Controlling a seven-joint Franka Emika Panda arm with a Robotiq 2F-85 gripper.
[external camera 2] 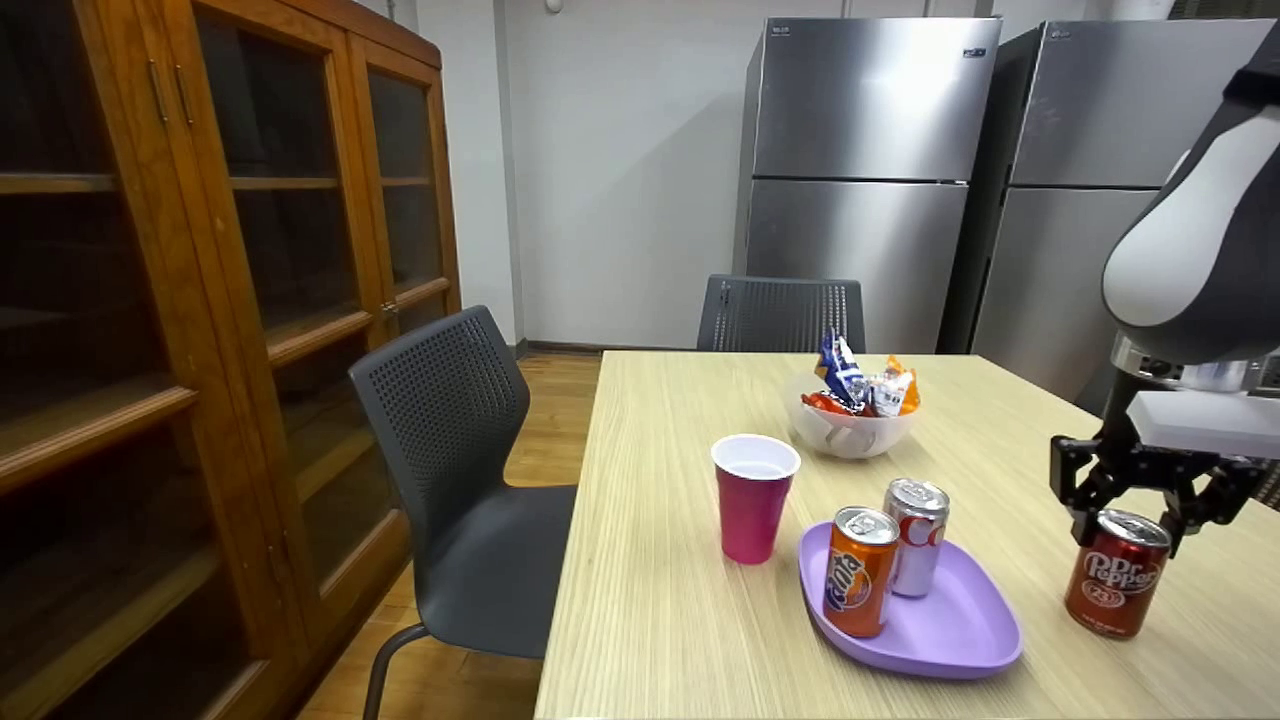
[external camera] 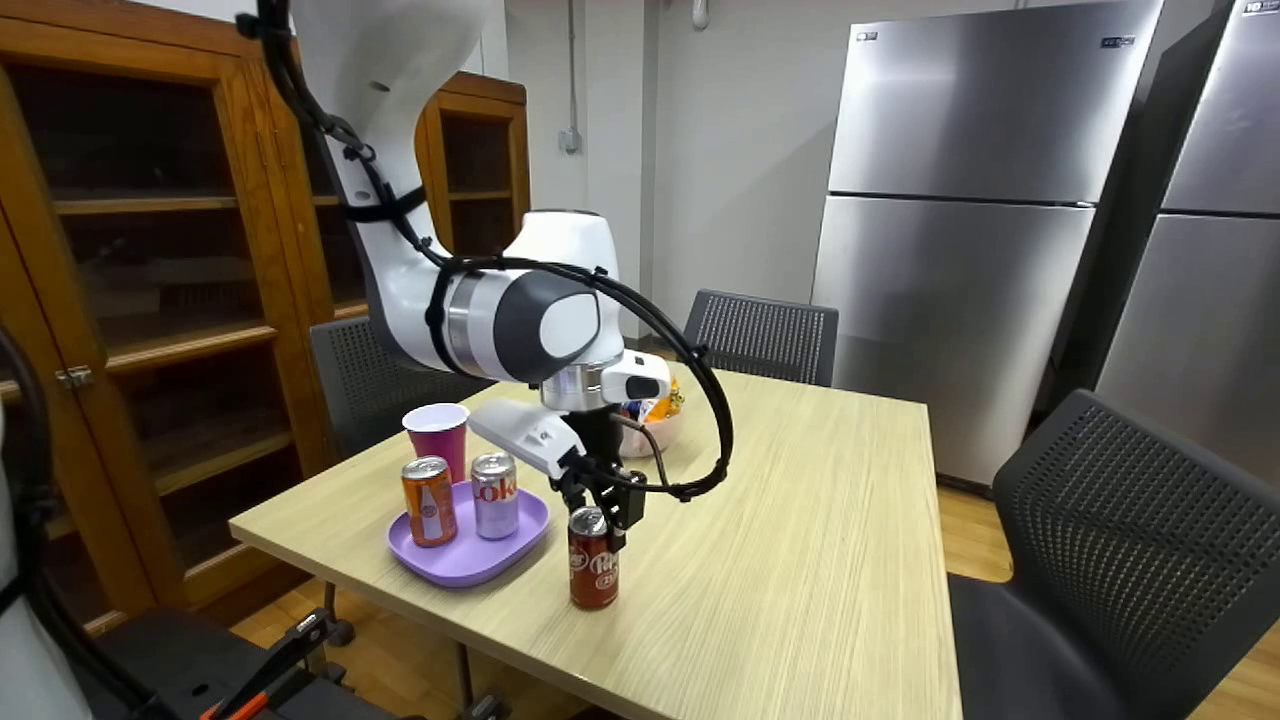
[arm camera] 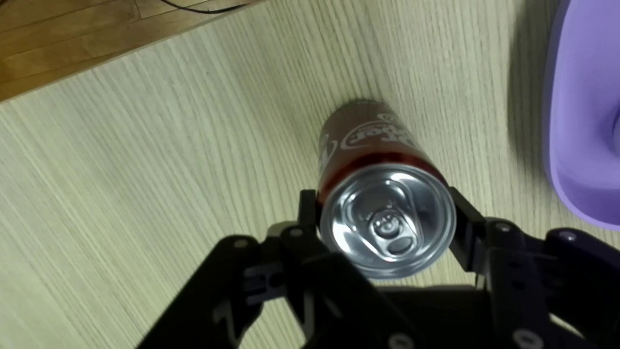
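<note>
Pale wood-grain worktop stands in a room with stainless-steel refrigerators, a glass-fronted wooden cabinet and dark gray chairs. Located on it: one Dr Pepper can, red with a silver lid, upright, near the worktop edge and beside a purple tray but apart from it. No gap shows under the can; whether its base bears full weight cannot be confirmed.

Status of the claw: directed downward, partly narrowed, holding the Dr Pepper can near its top. In the wrist view the fingers meet opposite sides of the body just below the lid.

Adjacent items: the tray carries a Fanta can and a silver Coke can, both upright and apart. A magenta cup stands just outside the tray; farther back, a white bowl contains wrapped snacks.

Step in hand, as judged: securing the grasp. The next move, if a lift, calls for steady pressure from both fingers, because the hold sits high, and a straight vertical rise before any sideways travel, keeping the base clear of the tray rim
</note>
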